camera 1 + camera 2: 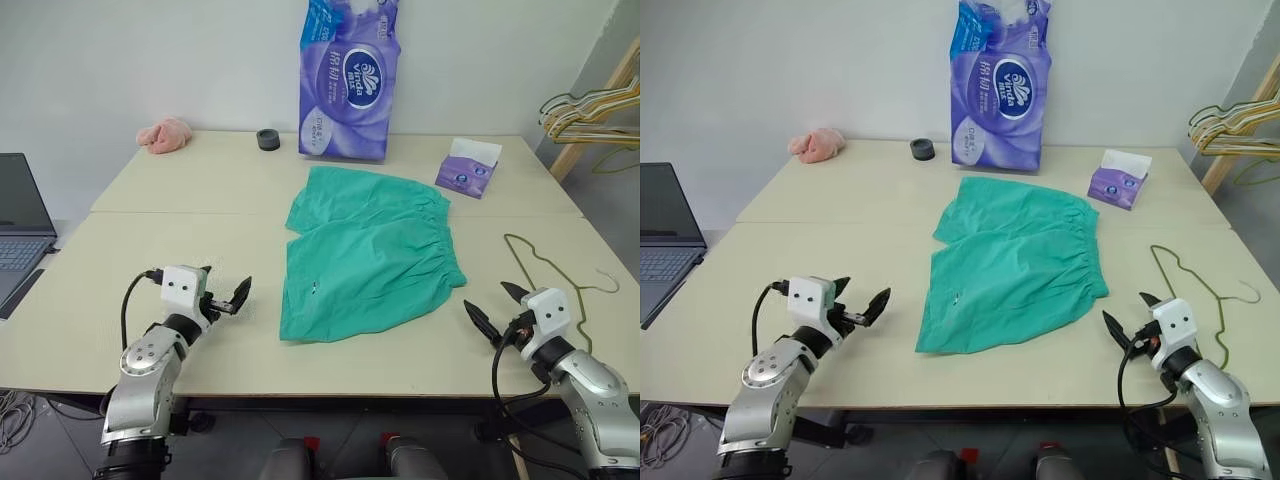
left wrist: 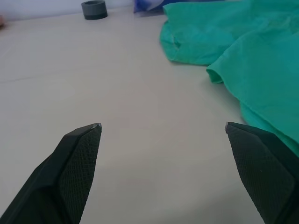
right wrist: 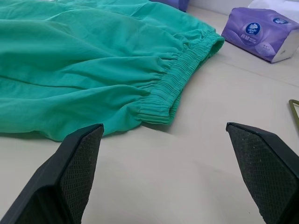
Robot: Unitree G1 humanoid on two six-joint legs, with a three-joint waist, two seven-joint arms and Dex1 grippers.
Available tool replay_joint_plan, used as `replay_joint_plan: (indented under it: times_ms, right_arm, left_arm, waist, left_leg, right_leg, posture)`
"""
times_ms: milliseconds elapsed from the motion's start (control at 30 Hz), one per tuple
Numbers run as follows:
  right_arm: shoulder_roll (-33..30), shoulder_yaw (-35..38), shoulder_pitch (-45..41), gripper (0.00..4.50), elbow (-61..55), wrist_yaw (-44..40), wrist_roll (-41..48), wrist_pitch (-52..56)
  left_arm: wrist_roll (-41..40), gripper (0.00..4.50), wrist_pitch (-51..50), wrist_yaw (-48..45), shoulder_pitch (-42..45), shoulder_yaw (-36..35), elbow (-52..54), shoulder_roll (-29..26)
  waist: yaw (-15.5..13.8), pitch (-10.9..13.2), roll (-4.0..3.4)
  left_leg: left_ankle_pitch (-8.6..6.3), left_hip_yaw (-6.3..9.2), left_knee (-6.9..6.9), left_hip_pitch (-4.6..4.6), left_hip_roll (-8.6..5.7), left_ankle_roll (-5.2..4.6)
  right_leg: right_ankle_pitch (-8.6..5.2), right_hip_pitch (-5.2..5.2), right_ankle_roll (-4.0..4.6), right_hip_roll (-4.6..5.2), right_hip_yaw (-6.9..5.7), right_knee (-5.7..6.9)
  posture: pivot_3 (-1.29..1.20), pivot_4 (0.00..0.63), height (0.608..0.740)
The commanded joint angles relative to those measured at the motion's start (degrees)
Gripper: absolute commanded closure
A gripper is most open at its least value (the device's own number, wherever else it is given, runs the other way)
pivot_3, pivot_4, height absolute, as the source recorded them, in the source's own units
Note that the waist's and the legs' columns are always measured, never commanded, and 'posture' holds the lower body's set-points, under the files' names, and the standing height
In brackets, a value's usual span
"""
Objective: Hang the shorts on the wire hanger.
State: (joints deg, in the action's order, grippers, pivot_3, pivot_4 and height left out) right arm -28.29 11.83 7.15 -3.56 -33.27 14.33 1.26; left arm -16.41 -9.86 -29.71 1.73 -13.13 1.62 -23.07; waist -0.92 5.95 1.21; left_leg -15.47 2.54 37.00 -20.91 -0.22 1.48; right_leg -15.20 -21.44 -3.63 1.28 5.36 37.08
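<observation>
**Two grippers spread and empty; shorts and hanger both untouched**

Two arms rest low over the near edge of the tabletop (image 1: pixel 120 215), one on each side of the work. Left gripper (image 1: pixel 228 294): jaws spread wide, holding nothing, just beside the hem side of the shorts (image 1: pixel 370 250) but not touching. Right gripper (image 1: pixel 497 307): jaws likewise spread and empty, near the gathered waistband end, apart from it.

The shorts lie flat in the middle of the tabletop, waistband toward the robot's right, legs toward its left, a small white mark near the near hem. The wire hanger (image 1: pixel 548 270) lies flat on the tabletop to the right of the shorts, clear of the fabric, hook end toward the right edge, just beyond the right gripper.

Other items at the far side: tissue bag (image 1: pixel 350 80), tissue box (image 1: pixel 468 167), tape roll (image 1: pixel 267 139), pink cloth (image 1: pixel 165 134). None obstructs.

Judgement: task at its start; first grasp pending.

Notes for doing it well:
- The hanger is thin and flat on the surface; approach low and close on a straight run of wire, not the hook.
- Pinch the waistband's thick gathered edge, not loose leg fabric, which would likely bunch.
- Lift the fabric clear before bringing the wire across, so the shorts drape evenly.
</observation>
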Motion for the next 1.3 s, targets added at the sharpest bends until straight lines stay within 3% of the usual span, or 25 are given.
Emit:
replay_joint_plan:
  times_ms: [33,167,433,533,767,900,1067,1167,1300]
  right_arm:
    - [-1.64,-0.33,-0.9,0.02,-1.03,-1.44,-1.48,-2.83]
    - [-4.52,-0.1,-0.59,0.02,-1.11,-3.44,-2.88,-4.5]
    - [-14.5,-1.04,2.77,0.02,-4.15,-11.05,-7.28,-13.12]
    - [-15.8,-1.31,4.33,0.02,-7.06,-12.03,-7.59,-13.37]
    - [-16.01,-2.11,8.66,0.02,-13.19,-12.49,-9.13,-12.82]
    - [-15.11,-2.8,10.07,0.02,-15.57,-11.52,-10.1,-12.09]
    - [-15.3,-3.0,9.24,0.02,-15.72,-11.16,-10.17,-11.52]
    - [-15.29,-3.14,7.76,0.0,-14.73,-10.86,-10.58,-11.92]
    - [-14.82,-3.63,4.95,0.0,-12.31,-9.49,-12.32,-12.49]
  left_arm:
    - [0.83,0.0,1.93,-2.73,0.67,0.62,1.94,-3.1]
    - [-2.85,0.0,-2.84,-9.31,3.28,1.1,2.29,-7.84]
    - [-14.32,0.0,-20.27,-31.91,4.64,10.61,14.23,-22.13]
    - [-12.25,0.0,-18.82,-37.76,4.55,15.7,16.77,-25.81]
    - [-2.9,0.0,-7.74,-38.0,7.69,21.44,9.29,-23.81]
    - [7.18,0.0,4.45,-30.52,11.14,23.23,-2.85,-18.71]
    - [11.15,0.0,11.21,-30.72,11.65,25.15,-8.79,-16.68]
    - [10.05,0.58,10.96,-32.94,10.89,26.17,-8.09,-15.45]
    - [9.9,1.7,11.62,-32.85,10.42,26.02,-6.74,-14.16]
  waist:
    - [0.08,0.0,0.0]
    - [0.46,0.0,0.0]
    - [1.65,0.0,-0.01]
    - [2.66,-0.01,-0.03]
    - [2.98,-0.05,-0.08]
    - [2.99,-0.08,-0.07]
    - [3.57,-0.12,-0.03]
    - [3.86,-0.25,-0.12]
    - [3.9,-0.31,-0.08]
  left_leg:
    - [0.0,0.0,0.0,0.0,0.0,0.0]
    - [0.01,0.0,0.01,0.03,0.01,-0.01]
    - [-0.01,-0.16,-0.02,0.01,0.03,-0.01]
    - [-0.01,-0.15,-0.03,0.03,0.08,-0.01]
    - [0.0,-0.2,0.07,0.12,0.09,-0.01]
    - [0.0,-0.23,0.14,0.11,0.07,-0.01]
    - [0.0,-0.24,0.13,0.07,0.07,-0.01]
    - [0.0,-0.24,0.13,0.08,0.07,-0.01]
    - [0.0,-0.23,0.16,0.09,0.06,-0.02]
  right_leg:
    - [0.0,0.0,0.0,0.0,-0.01,0.0]
    - [-0.01,0.0,0.0,-0.03,-0.02,0.05]
    - [-0.08,-0.02,-0.05,-0.02,0.07,-0.02]
    - [-0.11,-0.02,-0.06,-0.07,0.07,0.03]
    - [-0.19,0.04,-0.18,-0.1,0.15,0.06]
    - [-0.16,0.05,-0.23,-0.08,0.19,0.05]
    - [-0.1,0.03,-0.32,-0.08,0.21,0.02]
    - [-0.09,0.04,-0.32,-0.07,0.21,0.03]
    - [-0.07,0.06,-0.38,-0.06,0.2,0.06]
  posture:
    - [0.07,0.06,0.74]
    - [0.04,0.06,0.74]
    - [-0.01,0.063,0.74]
    - [-0.04,0.062,0.74]
    - [-0.07,0.06,0.74]
    - [-0.08,0.057,0.74]
    - [-0.09,0.055,0.74]
    - [-0.09,0.055,0.74]
    - [-0.09,0.053,0.74]
